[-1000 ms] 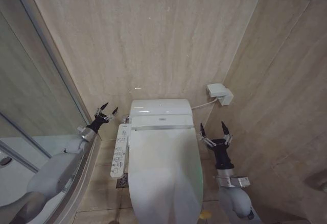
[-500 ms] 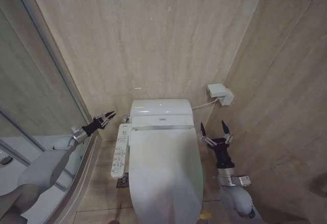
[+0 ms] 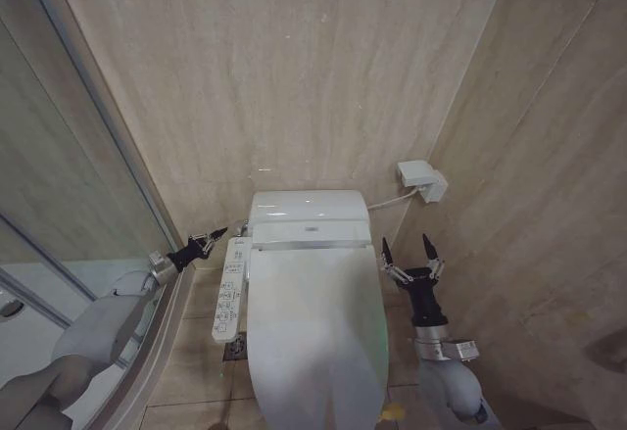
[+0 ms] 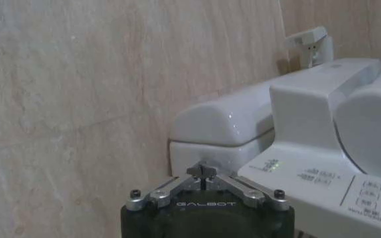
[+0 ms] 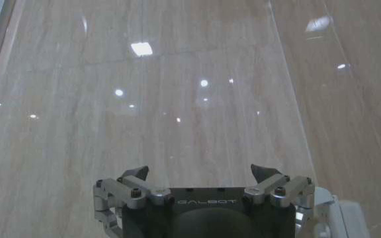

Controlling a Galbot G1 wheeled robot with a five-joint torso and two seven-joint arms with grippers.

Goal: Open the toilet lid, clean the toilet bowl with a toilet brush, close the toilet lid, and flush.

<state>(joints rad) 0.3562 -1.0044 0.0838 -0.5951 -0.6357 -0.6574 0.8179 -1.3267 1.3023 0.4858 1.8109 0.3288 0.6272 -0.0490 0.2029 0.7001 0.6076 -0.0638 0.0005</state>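
Toilet lid [image 3: 315,337] lies flat, shut over the bowl. Left gripper [image 3: 214,236], fingers pinched together, points at the remote panel [image 3: 230,288] near the tank's left corner. Right gripper [image 3: 406,253] hovers beside the lid's right edge, fingers spread. Judged step: flush, or before opening; next needs contact.

We see our left gripper [image 4: 204,172], fingertips pinched together, pointing at the glossy white ceramic toilet tank [image 4: 243,119]. Beside that tank lies the white side control panel [image 4: 329,183]; beyond it, a white wall box [image 4: 308,39] on beige stone wall [image 4: 78,89].
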